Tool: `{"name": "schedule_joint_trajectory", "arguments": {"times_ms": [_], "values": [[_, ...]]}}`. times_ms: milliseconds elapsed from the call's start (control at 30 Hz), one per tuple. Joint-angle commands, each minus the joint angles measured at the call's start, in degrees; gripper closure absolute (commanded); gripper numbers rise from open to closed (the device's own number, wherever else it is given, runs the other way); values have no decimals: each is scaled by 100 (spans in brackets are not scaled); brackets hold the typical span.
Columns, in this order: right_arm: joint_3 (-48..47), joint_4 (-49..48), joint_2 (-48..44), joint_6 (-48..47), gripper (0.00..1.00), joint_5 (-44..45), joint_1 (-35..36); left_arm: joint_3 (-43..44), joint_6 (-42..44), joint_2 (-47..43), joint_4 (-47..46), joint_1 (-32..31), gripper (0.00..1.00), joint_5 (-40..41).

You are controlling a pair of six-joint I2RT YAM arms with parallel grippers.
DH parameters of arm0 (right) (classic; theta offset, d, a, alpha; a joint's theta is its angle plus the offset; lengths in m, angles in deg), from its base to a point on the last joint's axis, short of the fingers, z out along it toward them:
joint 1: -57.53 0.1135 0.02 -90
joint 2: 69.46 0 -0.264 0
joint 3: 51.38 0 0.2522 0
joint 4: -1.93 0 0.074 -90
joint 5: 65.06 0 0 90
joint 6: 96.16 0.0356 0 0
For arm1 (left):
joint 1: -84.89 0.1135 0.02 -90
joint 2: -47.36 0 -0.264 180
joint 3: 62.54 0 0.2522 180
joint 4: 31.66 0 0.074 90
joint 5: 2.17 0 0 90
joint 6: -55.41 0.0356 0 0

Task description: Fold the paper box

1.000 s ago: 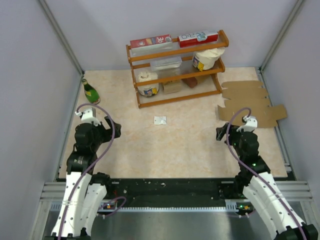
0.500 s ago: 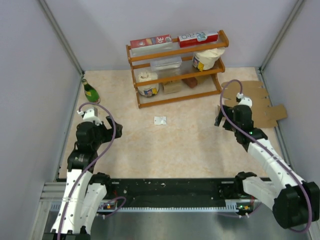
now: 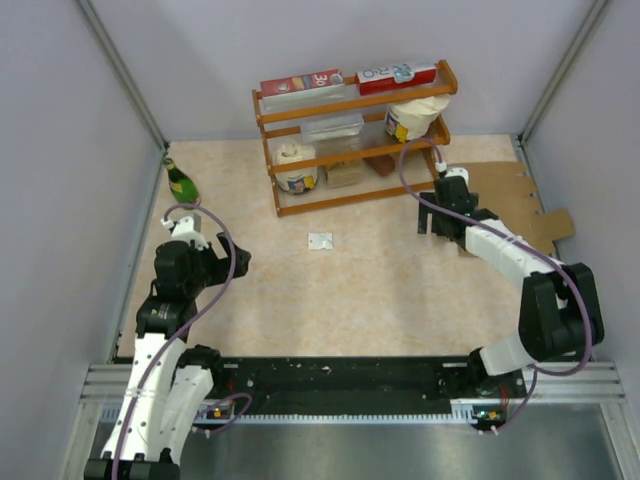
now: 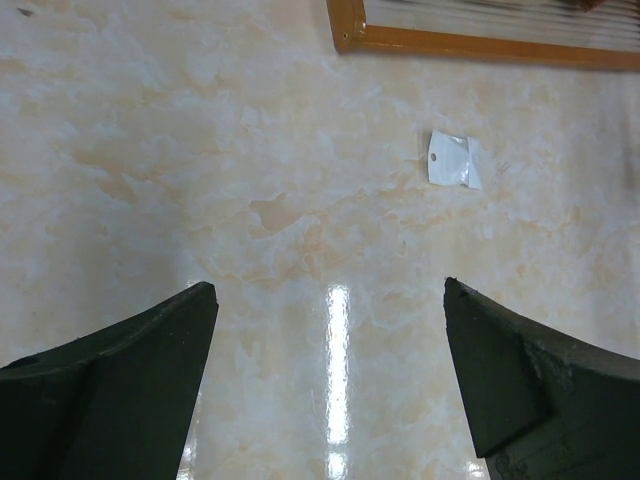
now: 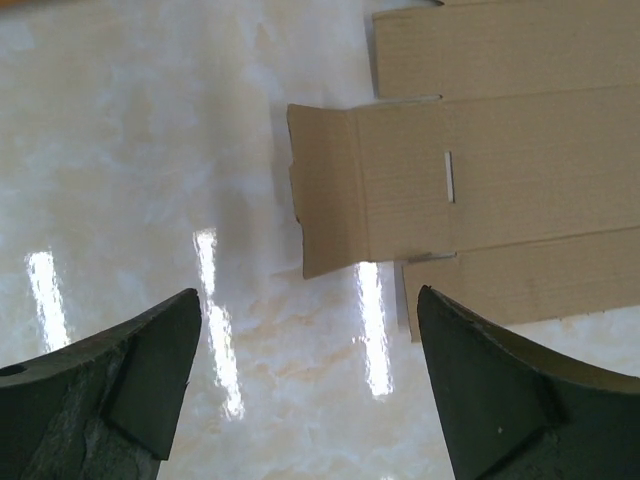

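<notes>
The paper box [image 3: 512, 200] is a flat brown die-cut cardboard sheet lying at the table's right rear. In the right wrist view its panels and a short end flap [image 5: 480, 170] fill the upper right. My right gripper [image 3: 437, 218] hovers open at the sheet's left edge. Bare table shows between its fingers, and the flap sits just beyond the gripper [image 5: 308, 295]. My left gripper [image 3: 228, 262] stays open over the left side of the table, holding nothing. The left wrist view shows only table between that gripper's [image 4: 328, 290] fingers.
A wooden shelf [image 3: 350, 140] at the back centre carries red cartons [image 3: 300, 83], tubs and a clear container; its base rail [image 4: 480, 45] shows in the left wrist view. A small white scrap [image 3: 320, 241] [image 4: 452, 162] lies before it. A green bottle [image 3: 181, 184] stands far left.
My right arm has moved a little further forward and left at the cardboard's left edge, staying open. The left arm has shifted only slightly.
</notes>
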Motion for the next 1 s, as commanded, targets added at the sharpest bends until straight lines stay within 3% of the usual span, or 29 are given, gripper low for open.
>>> {"name": "schedule_joint_trajectory", "arguments": {"times_ms": [0, 300, 733, 967], "values": [[-543, -338, 642, -339, 15, 477, 226, -2, 62, -88, -232, -26, 2, -157], [-1387, -400, 1944, -630, 43, 995, 385, 77, 132, -176, -74, -299, 2, 159], [-1704, -216, 2639, -726, 50, 1566, 393, 103, 159, -167, 14, -501, 3, 387], [-1722, -207, 2736, -805, 60, 1690, 393, 86, 159, -150, -21, -501, 2, 370]]}}
